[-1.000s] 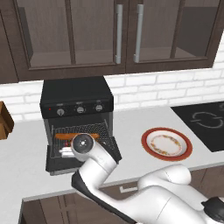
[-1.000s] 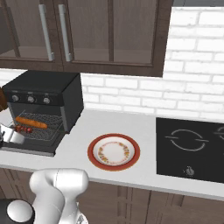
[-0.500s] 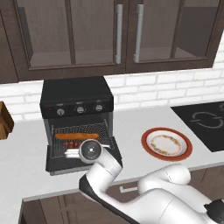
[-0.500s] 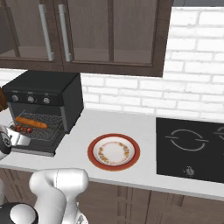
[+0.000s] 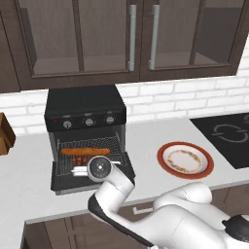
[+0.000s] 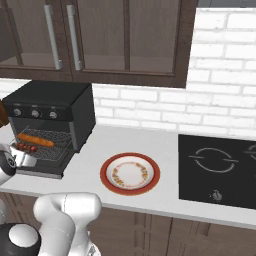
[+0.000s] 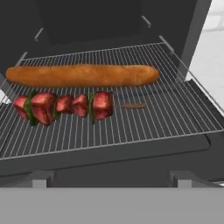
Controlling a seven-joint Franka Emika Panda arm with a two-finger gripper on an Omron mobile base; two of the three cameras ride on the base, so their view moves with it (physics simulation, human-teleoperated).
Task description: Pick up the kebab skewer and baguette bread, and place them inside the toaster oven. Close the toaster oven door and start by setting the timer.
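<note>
A long orange-brown baguette bread lies across a silver-grey wire rack at the upper centre of the hand view, above a kebab skewer of dark red chunks with green slivers. In the left base view, a black toaster oven sits left of a red-rimmed white plate speckled orange.

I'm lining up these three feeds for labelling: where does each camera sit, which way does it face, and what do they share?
Left base view: behind the arm's left, facing forward and down at the toaster oven; white arm rises lower right.
Right base view: behind its right, facing the plate and cooktop; arm lower left.
Hand view: on the hand, looking into the oven; open gripper.
Shared: baguette bread and kebab skewer lying on the wire rack.
</note>
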